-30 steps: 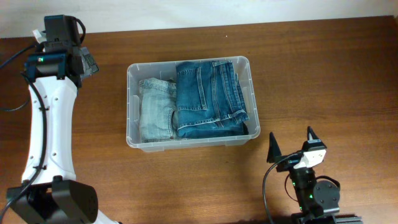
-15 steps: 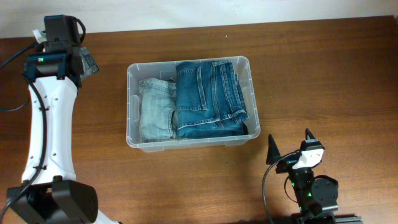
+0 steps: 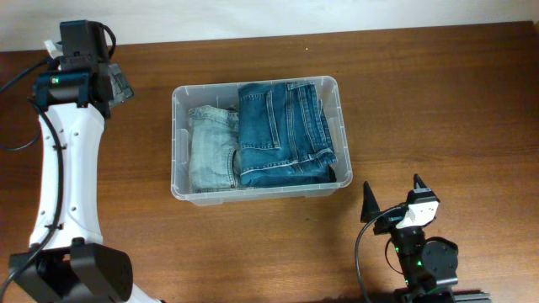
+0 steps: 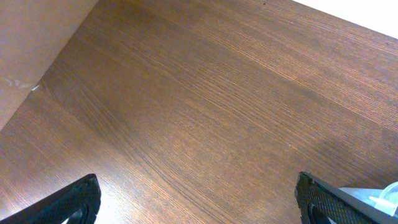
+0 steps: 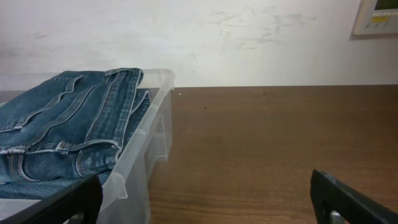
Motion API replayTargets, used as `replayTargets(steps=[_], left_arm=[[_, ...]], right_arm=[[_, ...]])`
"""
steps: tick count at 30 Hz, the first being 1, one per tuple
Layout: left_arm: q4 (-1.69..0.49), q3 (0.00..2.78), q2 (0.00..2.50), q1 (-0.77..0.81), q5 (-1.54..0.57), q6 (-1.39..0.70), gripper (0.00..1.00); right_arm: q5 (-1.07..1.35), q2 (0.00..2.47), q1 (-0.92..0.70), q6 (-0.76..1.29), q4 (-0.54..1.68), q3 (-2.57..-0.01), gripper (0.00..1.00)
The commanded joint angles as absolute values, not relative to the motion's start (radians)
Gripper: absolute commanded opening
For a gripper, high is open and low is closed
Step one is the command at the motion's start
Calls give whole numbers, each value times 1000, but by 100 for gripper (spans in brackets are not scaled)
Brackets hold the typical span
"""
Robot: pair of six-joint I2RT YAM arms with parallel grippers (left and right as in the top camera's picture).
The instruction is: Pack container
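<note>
The clear plastic container (image 3: 178, 143) stands mid-table. It holds folded light blue jeans (image 3: 210, 150) on the left and folded dark blue jeans (image 3: 282, 133) on the right. The dark jeans (image 5: 68, 124) and the container's rim (image 5: 144, 140) show at the left of the right wrist view. My right gripper (image 3: 393, 200) is open and empty, held above the table in front of the container's right corner. My left gripper (image 3: 120, 84) is open and empty over bare wood left of the container; a corner of the container (image 4: 373, 198) shows in the left wrist view.
The brown wooden table (image 3: 438, 101) runs to a pale wall at the back. A white wall panel (image 5: 376, 15) shows at the upper right of the right wrist view. The left arm's white link (image 3: 63, 168) lies along the table's left side.
The right gripper has barely moved since a second ago. The left arm and the container's contents have not moved.
</note>
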State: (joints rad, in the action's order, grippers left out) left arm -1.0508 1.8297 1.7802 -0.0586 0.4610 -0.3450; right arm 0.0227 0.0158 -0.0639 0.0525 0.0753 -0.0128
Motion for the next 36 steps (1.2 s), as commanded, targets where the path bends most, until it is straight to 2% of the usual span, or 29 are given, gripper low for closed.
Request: replayTargets(steps=[1, 9, 25, 31, 36], left_arm=[[-1049, 1830, 1784, -60, 468, -351, 99], [-1050, 1830, 1739, -61, 464, -351, 99], [-1057, 1829, 1376, -59, 469, -351, 99], [-1279, 1775, 1235, -59, 424, -351, 99], [-1301, 1572, 1050, -59, 437, -351, 99]], right_arm=[[14, 6, -57, 57, 78, -6, 98], [14, 6, -57, 57, 78, -6, 99], [14, 6, -57, 57, 78, -6, 99], [14, 6, -57, 57, 78, -6, 99], [14, 6, -57, 57, 78, -6, 98]])
